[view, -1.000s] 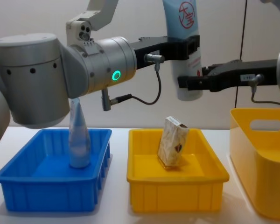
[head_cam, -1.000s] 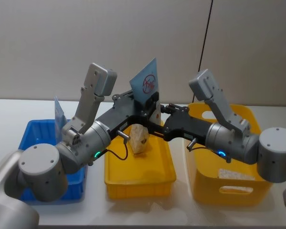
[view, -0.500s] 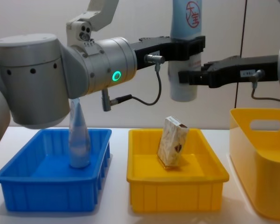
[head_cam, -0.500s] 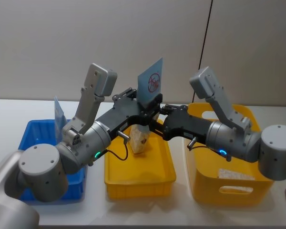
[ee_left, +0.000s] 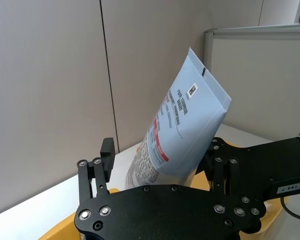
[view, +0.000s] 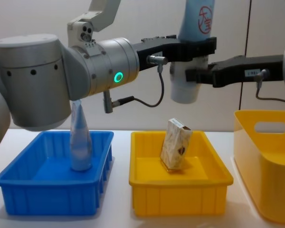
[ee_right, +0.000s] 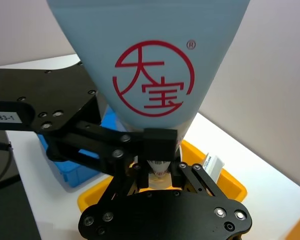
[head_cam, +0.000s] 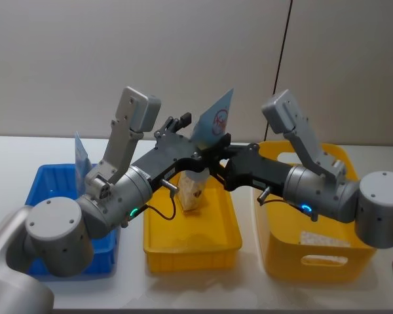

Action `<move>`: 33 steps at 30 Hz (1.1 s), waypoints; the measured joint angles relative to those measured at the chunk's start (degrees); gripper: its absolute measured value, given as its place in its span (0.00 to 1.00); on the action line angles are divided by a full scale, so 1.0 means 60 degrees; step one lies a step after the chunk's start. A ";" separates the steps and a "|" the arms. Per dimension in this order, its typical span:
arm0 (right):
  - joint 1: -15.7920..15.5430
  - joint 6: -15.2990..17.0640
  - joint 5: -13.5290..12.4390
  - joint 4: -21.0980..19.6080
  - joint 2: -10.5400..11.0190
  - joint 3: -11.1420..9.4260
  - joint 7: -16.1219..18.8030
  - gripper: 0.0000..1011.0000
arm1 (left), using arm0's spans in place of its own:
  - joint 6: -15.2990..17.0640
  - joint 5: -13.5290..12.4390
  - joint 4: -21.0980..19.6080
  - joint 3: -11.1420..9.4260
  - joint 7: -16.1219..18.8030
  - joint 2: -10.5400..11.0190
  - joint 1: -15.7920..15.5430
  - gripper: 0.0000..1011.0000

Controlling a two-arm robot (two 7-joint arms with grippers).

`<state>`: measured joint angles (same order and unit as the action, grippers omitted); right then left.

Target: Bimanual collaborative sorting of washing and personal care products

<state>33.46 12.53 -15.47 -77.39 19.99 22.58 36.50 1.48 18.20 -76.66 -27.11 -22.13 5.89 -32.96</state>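
Both my hands meet high over the yellow tray [view: 180, 178]: my left hand [view: 180, 47] is opening and my right hand [view: 199, 75] is clamped on one pale blue tube [view: 192, 47], cap down, leaning right. I judge this a handover between arms. To the right, the tall yellow bin [head_cam: 314, 252] holds a whitish packet [head_cam: 322, 239]. The yellow tray carries the beige carton [view: 175, 144], tilted. On the counter's left, the blue tray [view: 52, 190] holds another tube [view: 80, 142], standing upright.
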 joint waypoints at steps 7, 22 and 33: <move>-0.0086 0.0098 -0.0021 -0.0054 -0.0056 -0.0103 -0.0442 0.17 | -0.0001 0.0000 0.0000 0.0001 0.0000 0.0000 -0.0001 0.99; -0.0275 0.0327 -0.0048 -0.0026 -0.0334 -0.0579 -0.1898 0.11 | -0.0004 0.0000 -0.0001 0.0001 0.0001 0.0000 -0.0001 0.99; -0.0437 0.0545 0.0040 0.0084 -0.0618 -0.1072 -0.3213 0.09 | -0.0004 0.0000 -0.0001 0.0000 0.0000 0.0000 0.0000 0.99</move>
<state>30.83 15.81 -15.23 -76.88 16.28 16.15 17.22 1.46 18.20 -76.67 -27.11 -22.12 5.89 -32.96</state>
